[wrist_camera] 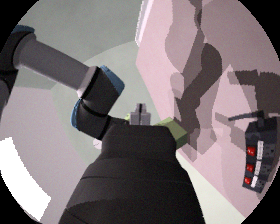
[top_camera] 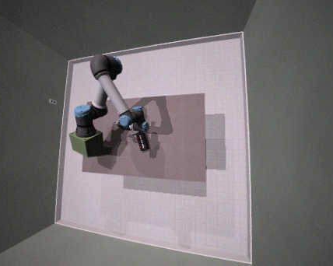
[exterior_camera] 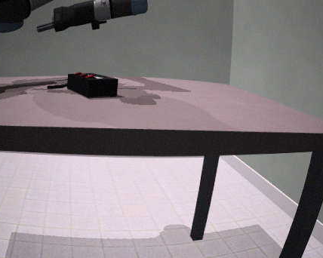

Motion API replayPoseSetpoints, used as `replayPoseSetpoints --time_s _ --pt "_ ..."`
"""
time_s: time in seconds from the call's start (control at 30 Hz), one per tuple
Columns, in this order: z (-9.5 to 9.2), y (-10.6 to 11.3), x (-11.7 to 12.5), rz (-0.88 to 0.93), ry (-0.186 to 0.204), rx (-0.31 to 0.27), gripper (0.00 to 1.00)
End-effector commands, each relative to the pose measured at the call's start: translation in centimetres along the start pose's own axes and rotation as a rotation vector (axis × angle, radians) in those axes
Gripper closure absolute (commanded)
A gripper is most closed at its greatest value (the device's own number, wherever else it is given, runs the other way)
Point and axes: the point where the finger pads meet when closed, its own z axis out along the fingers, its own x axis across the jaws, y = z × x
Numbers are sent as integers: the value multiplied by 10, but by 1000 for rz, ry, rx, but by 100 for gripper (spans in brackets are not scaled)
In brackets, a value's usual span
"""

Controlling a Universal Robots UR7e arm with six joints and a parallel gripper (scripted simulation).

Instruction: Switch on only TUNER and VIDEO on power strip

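A black power strip (exterior_camera: 92, 84) lies flat on the brown table, the right way up, with a row of red switches (exterior_camera: 84, 75) along its top and a short black cable at its far end. It also shows in the overhead view (top_camera: 142, 141) and at the right edge of the wrist view (wrist_camera: 257, 157). My gripper (exterior_camera: 41, 26) hangs level high above the table, up and to the left of the strip, well apart from it. Its fingers are shut together with nothing between them; they also show in the wrist view (wrist_camera: 141, 113).
The arm's green base block (top_camera: 87, 143) stands at the table's left edge. The table (exterior_camera: 178, 109) has dark legs and sits on a tiled floor inside grey walls.
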Motion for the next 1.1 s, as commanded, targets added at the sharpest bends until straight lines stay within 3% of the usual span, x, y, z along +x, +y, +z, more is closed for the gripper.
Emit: replayPoseSetpoints --time_s 0.0,0.13,0.17,0.2,0.23,0.3,0.4,0.5,0.53,0.6,0.63,0.7,0.73,0.8,0.83,0.9,0.97,1.07 --pt "-17 25 26 105 162 97 100" --pt "-37 51 55 216 330 201 100" --pt "-37 51 55 222 339 206 100" --pt "-42 58 62 253 387 237 100" --pt "-42 58 62 253 387 237 100" --pt "-52 72 76 312 476 291 100" --pt "-52 72 76 312 476 291 100" --pt "-63 88 96 386 589 359 100" --pt "-63 88 96 386 589 359 100" --pt "-70 98 107 430 654 398 100" --pt "-70 98 107 430 654 398 100" --pt "-76 107 117 469 714 435 100" --pt "-76 107 117 469 714 435 100" --pt "-82 115 125 504 765 467 100" --pt "-82 115 125 504 765 467 100" --pt "-87 121 132 533 809 494 100" --pt "-87 121 132 533 809 494 100" --pt "-93 130 141 569 864 528 100"
